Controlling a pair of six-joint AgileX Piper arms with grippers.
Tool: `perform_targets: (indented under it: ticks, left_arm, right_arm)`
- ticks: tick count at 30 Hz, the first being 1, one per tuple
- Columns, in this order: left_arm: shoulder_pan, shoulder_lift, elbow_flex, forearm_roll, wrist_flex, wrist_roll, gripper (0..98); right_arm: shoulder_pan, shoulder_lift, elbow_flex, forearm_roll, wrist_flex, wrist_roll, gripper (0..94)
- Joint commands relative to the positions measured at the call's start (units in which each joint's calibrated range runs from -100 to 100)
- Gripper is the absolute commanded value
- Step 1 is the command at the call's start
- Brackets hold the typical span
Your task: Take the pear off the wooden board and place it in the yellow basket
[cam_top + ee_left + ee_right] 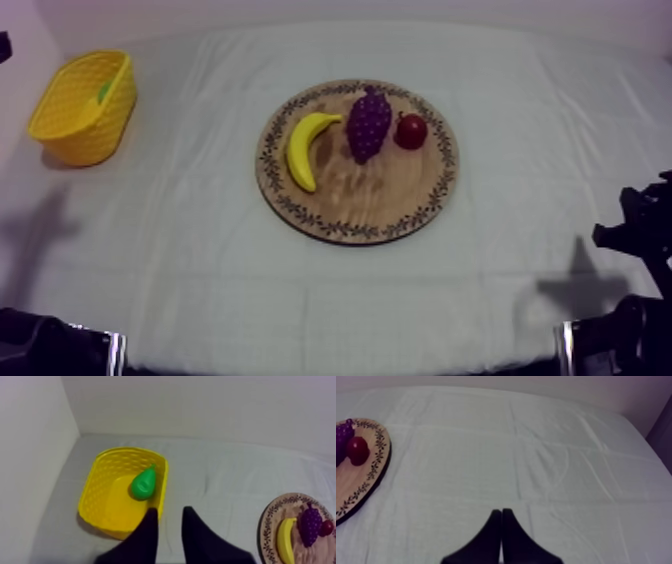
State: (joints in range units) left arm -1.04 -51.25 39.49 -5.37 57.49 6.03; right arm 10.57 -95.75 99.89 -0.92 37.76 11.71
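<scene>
The green pear [143, 483] lies inside the yellow basket [100, 487], against its right wall; from above a sliver of the pear [103, 91] shows in the basket [70, 125] at the table's far left. My left gripper [170, 513] is open with nothing between its fingers, hanging high above the table. My right gripper [501, 512] is shut on nothing, over bare cloth to the right of the wooden board [358, 483].
The round wooden board [380, 200] sits mid-table with a banana [306, 147], a bunch of grapes [368, 122] and a small red fruit [410, 131] on it. Parts of the arms show at the lower left [50, 345] and lower right [630, 320].
</scene>
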Motion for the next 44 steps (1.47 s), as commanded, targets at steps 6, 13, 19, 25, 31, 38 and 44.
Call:
perform_targets:
  ticks: [6, 13, 19, 25, 31, 38, 44]
  left_arm:
    - [-0.85, -21.19, 26.32, 1.74, -10.76, 1.08, 1.7]
    - [-0.96, -34.42, 47.49, 1.97, -16.3, 2.6, 0.2]
    - [-0.34, -43.07, 56.31, 2.01, -17.0, 1.44, 0.0]
    - [0.87, -47.69, 59.49, 2.9, -23.78, 2.59, 0.0]
    - [1.11, -48.39, 60.2, 3.12, -26.21, 4.95, 0.0]
    - [1.14, -48.48, 60.28, 3.15, -26.5, 4.48, 0.0]
    - [1.14, -48.49, 60.29, 3.18, -26.53, 4.41, 0.0]
  right_arm:
    - [0.0, 0.0, 0.0, 0.01, -0.02, -0.01, 0.4]
    - [0.0, 0.0, 0.0, 0.01, -0.02, -0.01, 0.4]
    - [0.0, 0.0, 0.0, 0.01, -0.02, -0.01, 0.4]
    - [0.0, 0.0, 0.0, 0.01, -0.02, -0.01, 0.4]
    - [0.0, 0.0, 0.0, 0.01, -0.02, -0.01, 0.4]
    - [0.0, 0.0, 0.0, 0.01, -0.02, -0.01, 0.4]
    - [0.0, 0.0, 0.0, 0.01, -0.02, -0.01, 0.4]
